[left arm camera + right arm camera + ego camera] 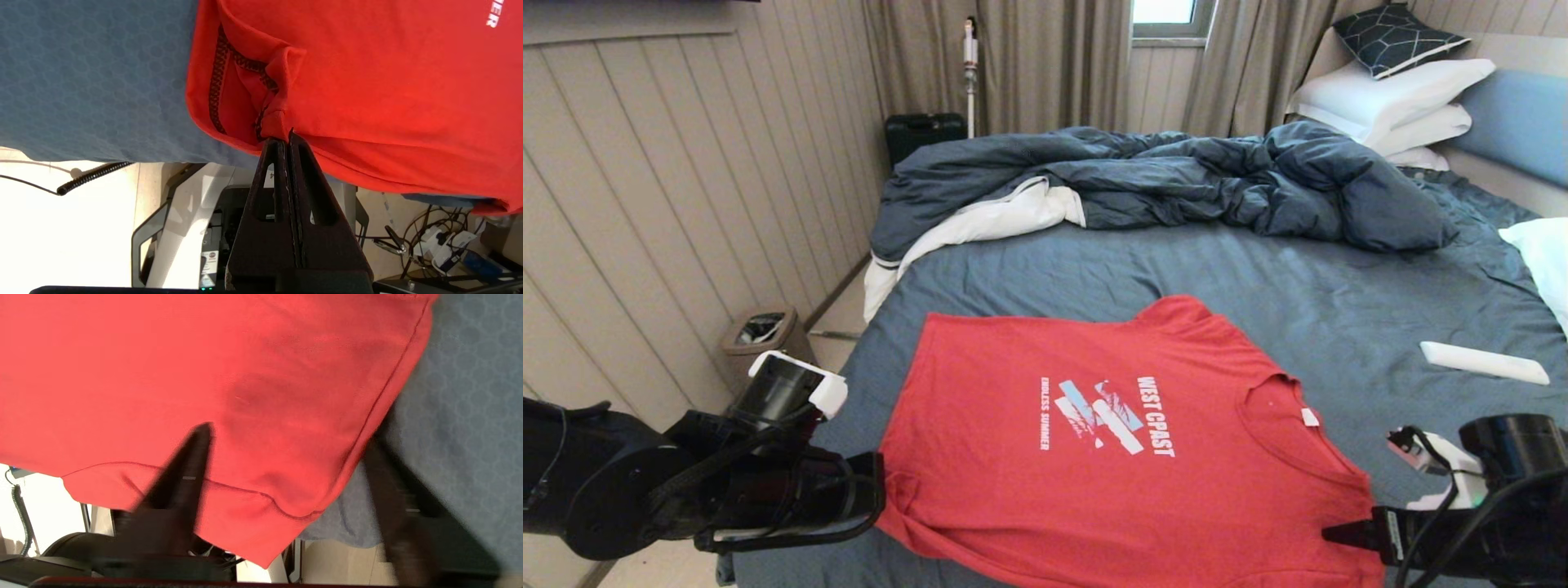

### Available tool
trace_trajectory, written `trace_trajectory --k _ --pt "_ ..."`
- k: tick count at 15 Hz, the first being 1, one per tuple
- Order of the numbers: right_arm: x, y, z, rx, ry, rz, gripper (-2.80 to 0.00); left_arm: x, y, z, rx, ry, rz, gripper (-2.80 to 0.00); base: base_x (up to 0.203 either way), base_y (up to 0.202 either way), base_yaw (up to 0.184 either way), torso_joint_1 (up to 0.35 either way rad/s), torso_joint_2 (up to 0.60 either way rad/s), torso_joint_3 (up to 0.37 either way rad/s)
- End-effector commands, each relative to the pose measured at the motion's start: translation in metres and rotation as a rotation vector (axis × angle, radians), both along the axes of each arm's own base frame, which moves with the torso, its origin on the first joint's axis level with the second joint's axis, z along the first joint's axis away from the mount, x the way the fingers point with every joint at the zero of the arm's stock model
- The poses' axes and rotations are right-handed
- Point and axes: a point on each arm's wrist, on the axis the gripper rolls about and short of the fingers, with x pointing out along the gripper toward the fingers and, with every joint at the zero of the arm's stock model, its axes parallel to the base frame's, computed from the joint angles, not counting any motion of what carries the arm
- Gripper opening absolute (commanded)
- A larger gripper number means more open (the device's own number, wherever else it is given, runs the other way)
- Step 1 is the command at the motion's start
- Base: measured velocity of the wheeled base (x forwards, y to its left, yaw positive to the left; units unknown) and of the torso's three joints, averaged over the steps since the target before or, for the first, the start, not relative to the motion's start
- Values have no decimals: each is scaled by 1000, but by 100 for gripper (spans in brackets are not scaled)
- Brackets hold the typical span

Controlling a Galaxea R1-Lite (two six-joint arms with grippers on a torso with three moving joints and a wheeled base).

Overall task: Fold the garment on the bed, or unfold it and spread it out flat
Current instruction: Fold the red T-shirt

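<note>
The left end effector (286, 141), lower left of the head view, is clenched on a bunched hem corner of the T-shirt (1094, 441). The right end effector (286, 457), lower right, stands released, its fingers straddling the shoulder edge between collar and sleeve. The shirt lies print-up on the bed (1258, 278) at lower centre: light, limp, prone to wrinkle; take it by hem corners and shoulders. A white remote (1484, 362) lies beside it at right. Farther up, the duvet (1160, 180) and pillows (1396, 98) lie close together.
</note>
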Motion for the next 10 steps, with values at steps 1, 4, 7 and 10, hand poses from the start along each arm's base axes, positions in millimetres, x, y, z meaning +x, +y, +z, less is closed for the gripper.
trace_trajectory --k 1,4,7,10 --pt "1 0 -1 3 4 1 -280 1 1 -1 0 4 7 -280 0 0 0 0 0 0" --pt "-1 1 -2 0 10 7 -280 5 -1 0 -3 0 6 -280 0 0 0 0 0 0" --pt "-4 1 -2 1 10 4 -280 5 -1 -1 -5 3 6 -280 0 0 0 0 0 0" --pt "-14 1 3 -2 -7 -6 -280 3 0 2 -12 -2 6 -280 0 0 0 0 0 0"
